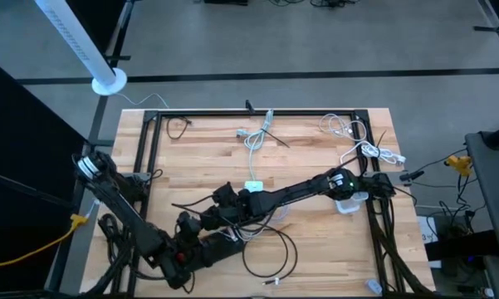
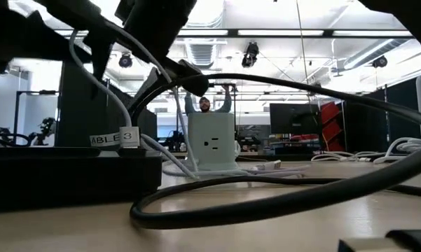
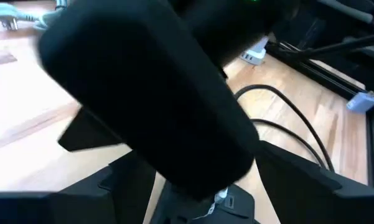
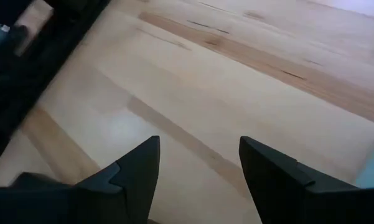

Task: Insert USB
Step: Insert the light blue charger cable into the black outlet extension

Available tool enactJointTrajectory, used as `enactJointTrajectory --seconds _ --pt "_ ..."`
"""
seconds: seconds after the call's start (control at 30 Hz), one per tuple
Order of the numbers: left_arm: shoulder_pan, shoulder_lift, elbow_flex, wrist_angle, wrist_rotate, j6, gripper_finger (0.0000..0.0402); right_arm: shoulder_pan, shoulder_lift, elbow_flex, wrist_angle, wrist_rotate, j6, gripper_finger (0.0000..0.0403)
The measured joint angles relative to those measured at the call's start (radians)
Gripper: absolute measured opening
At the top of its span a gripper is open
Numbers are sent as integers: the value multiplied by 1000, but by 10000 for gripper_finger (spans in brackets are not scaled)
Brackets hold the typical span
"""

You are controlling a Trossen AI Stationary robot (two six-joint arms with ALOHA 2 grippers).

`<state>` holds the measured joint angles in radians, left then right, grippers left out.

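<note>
A white power cube (image 1: 255, 186) with a socket face (image 2: 214, 143) stands on the wooden table near the middle. A black cable (image 1: 274, 249) lies in a loop at the near side, with its metal plug end (image 1: 272, 282) free on the wood. My right gripper (image 1: 222, 198) reaches in from the right, to the left of the cube. It is open and empty over bare wood (image 4: 199, 143). My left gripper (image 1: 224, 235) sits just on the near side of it. In the left wrist view the right arm (image 3: 149, 93) hides most of what lies ahead.
White cables and plugs lie at the far middle (image 1: 257, 133) and far right (image 1: 357, 137). A black frame (image 1: 257, 114) borders the table. In the low view a black box (image 2: 70, 175) and a tagged white cable (image 2: 112, 138) sit close by. A person (image 2: 206, 105) stands behind the table.
</note>
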<state>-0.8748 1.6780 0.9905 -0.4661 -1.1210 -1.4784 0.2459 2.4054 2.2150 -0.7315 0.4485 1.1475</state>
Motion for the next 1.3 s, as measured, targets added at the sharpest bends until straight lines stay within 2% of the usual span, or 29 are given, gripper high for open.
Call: enactJointTrajectory --seconds 0.1,0.2,0.27,0.33,0.37,0.4,0.57,0.87,1.2,1.3 --pt "9 11 0 6 3 0 254 0 0 1 -2 -3 -14 205" --pt "18 11 0 4 34 4 212 0 0 1 -24 -11 -14 201" --pt "22 8 0 3 76 17 149 0 0 1 -25 -11 -14 199" --pt "22 6 0 3 94 28 64 0 0 1 -26 -11 -15 200" --pt "22 6 0 0 95 27 32 -2 0 1 -26 -12 -16 200" --pt "22 6 0 -1 96 26 19 -2 0 1 -26 -13 -16 201" --pt "18 -1 0 -3 142 46 2 -4 0 1 -34 -21 -64 201" --pt "-22 -7 0 -10 221 56 1 -12 -2 1 -88 -48 -198 206" --pt "-28 -21 2 -39 247 57 0 -16 -2 1 -90 -203 -638 239" --pt "-28 -23 3 -39 247 57 0 -15 -2 2 -98 -212 -760 252"
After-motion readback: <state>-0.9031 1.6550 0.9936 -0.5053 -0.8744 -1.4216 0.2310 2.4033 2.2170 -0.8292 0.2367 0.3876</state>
